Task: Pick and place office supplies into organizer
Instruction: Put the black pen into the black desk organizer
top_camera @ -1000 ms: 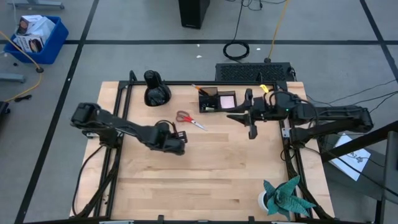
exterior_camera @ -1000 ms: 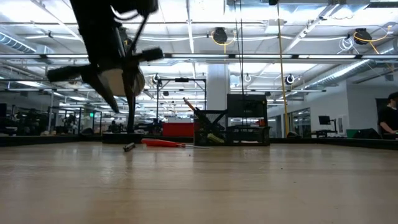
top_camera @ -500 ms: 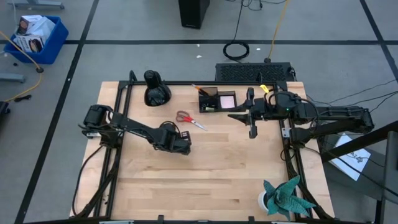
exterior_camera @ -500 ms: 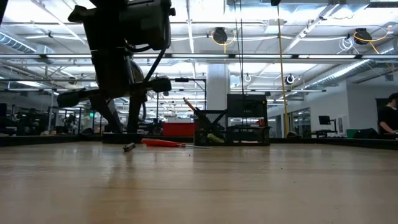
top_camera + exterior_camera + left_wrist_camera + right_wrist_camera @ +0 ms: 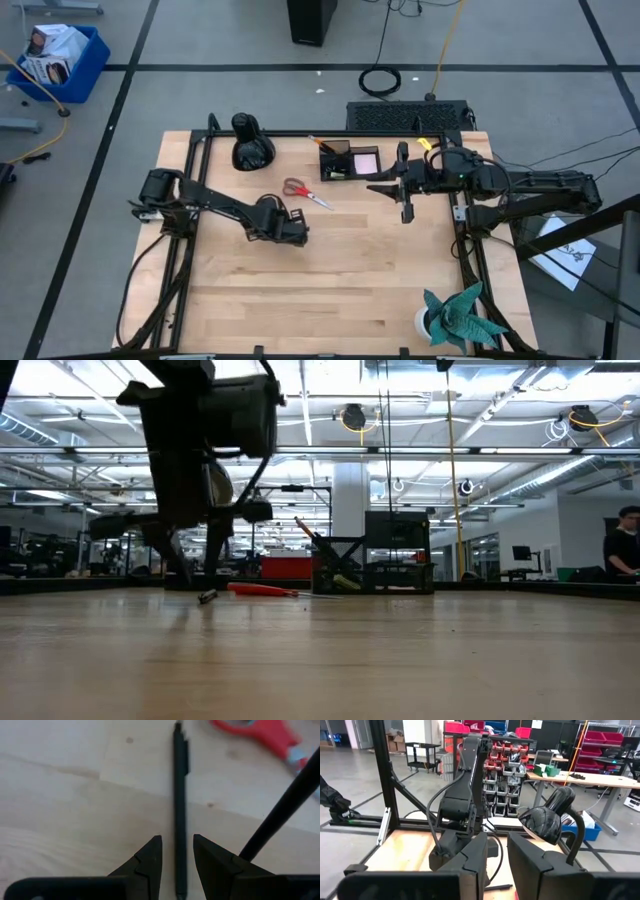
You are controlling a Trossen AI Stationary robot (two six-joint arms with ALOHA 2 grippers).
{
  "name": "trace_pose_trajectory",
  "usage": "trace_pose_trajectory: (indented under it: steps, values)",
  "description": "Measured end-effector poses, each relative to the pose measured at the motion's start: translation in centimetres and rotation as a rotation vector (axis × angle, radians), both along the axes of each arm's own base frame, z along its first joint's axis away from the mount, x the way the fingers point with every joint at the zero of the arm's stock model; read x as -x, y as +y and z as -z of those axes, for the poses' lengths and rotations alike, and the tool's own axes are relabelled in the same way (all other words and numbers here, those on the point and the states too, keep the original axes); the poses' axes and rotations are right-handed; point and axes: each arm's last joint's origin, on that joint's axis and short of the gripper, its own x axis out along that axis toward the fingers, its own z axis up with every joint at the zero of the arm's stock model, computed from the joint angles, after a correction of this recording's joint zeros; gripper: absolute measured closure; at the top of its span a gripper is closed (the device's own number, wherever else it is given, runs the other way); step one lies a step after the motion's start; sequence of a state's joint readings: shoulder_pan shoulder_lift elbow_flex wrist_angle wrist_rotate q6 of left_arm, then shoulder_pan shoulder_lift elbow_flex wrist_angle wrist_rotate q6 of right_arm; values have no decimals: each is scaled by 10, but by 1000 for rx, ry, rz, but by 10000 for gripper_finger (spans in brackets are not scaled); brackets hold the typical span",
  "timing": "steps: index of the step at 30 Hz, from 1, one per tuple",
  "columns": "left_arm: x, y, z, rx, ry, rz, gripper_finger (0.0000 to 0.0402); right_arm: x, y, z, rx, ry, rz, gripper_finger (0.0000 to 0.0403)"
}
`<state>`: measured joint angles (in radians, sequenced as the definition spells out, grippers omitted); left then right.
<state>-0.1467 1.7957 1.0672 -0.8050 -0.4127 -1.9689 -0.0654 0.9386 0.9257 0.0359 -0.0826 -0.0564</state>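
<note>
My left gripper [image 5: 177, 857] hangs low over the table, jaws parted, straddling a thin black pen [image 5: 179, 810] whose long axis runs straight out between them. The scissors [image 5: 305, 192] lie just beyond; the organizer [image 5: 348, 161] stands nearer my idle right gripper [image 5: 404, 196].

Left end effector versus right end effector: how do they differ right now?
The left end effector sits low over the table, fingers open astride a black pen near the red scissors. The right end effector hangs raised beside the organizer, around nothing. Both are open.
</note>
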Motion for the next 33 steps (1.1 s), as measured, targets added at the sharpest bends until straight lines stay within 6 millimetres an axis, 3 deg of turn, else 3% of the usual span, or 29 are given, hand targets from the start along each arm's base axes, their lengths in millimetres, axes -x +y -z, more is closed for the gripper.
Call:
trace_pose_trajectory:
  steps: [14,23,33]
  values:
    - [-11,-6,27,37,25,33,289,0,0,1,38,11,-2,332]
    - [-13,-7,30,25,28,87,291,0,0,1,38,11,0,332]
    - [-14,-13,30,-8,40,176,389,0,0,1,37,11,0,332]
